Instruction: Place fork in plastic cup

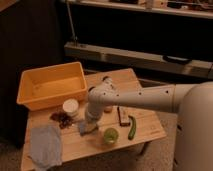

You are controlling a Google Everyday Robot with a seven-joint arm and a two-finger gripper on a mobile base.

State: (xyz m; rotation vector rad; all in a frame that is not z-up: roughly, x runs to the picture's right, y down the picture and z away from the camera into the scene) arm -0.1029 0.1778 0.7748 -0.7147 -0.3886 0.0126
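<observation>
The gripper [89, 121] points down at the middle of the wooden table [150, 131], low over the blue sponge [85, 129] and several centimetres above its top. It is part open, but whether it has hold of anything cannot be told, because the wrist hides its tip. The fork cannot be made out anywhere on the table. My guess is that it lies at or under the gripper by the sponge, or is already in its grasp, so its long axis is unknown. The plastic cup [110, 135] stands upright near the gripper, apart from the sponge, to the right in the picture and slightly closer to the front edge. That short sideways hop is what the coming move turns on. Further out lie a green cucumber-like piece [132, 127], a dark bar [122, 116], a white tub [70, 106], a grey cloth [45, 145] and a yellow bin [50, 87].
</observation>
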